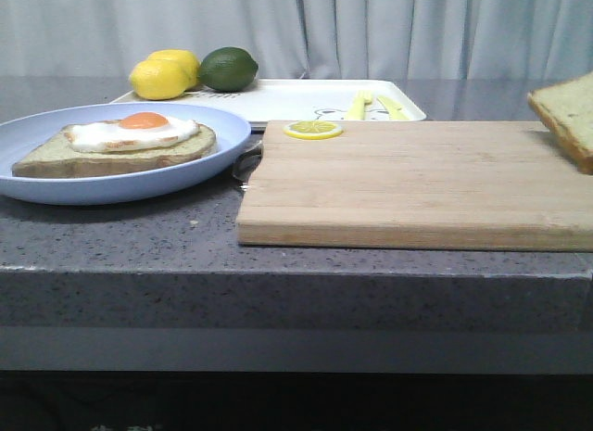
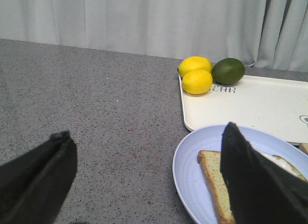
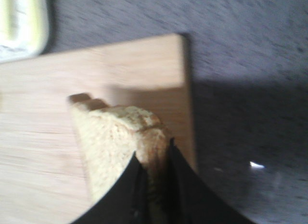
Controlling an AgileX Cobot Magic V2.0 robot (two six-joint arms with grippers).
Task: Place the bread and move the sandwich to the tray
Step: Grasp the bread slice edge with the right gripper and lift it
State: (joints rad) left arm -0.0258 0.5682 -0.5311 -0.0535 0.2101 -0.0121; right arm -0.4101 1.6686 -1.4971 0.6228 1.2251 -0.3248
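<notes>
Front view: the bread [image 1: 567, 114] hangs tilted above the cutting board [image 1: 417, 181], the sandwich [image 1: 120, 139] uncovered, the tray [image 1: 306, 99] bare of it.

Left wrist view: left hand [image 2: 144, 171] gapes wide, plate [image 2: 187, 173] just beside one finger.

Right wrist view, blurred: right hand [image 3: 153, 171] apparently pinches the slice's edge. Both steps remain.

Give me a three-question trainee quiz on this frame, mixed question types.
1. True or false: the bread lies flat on the cutting board.
2. What is the right claw shut on?
A. lemon slice
B. bread
C. plate
3. Fill in: the egg-topped slice sits on a pale-blue ____.

Key:
1. False; it is held tilted above the board.
2. B.
3. plate; the left claw is open beside it.
</notes>
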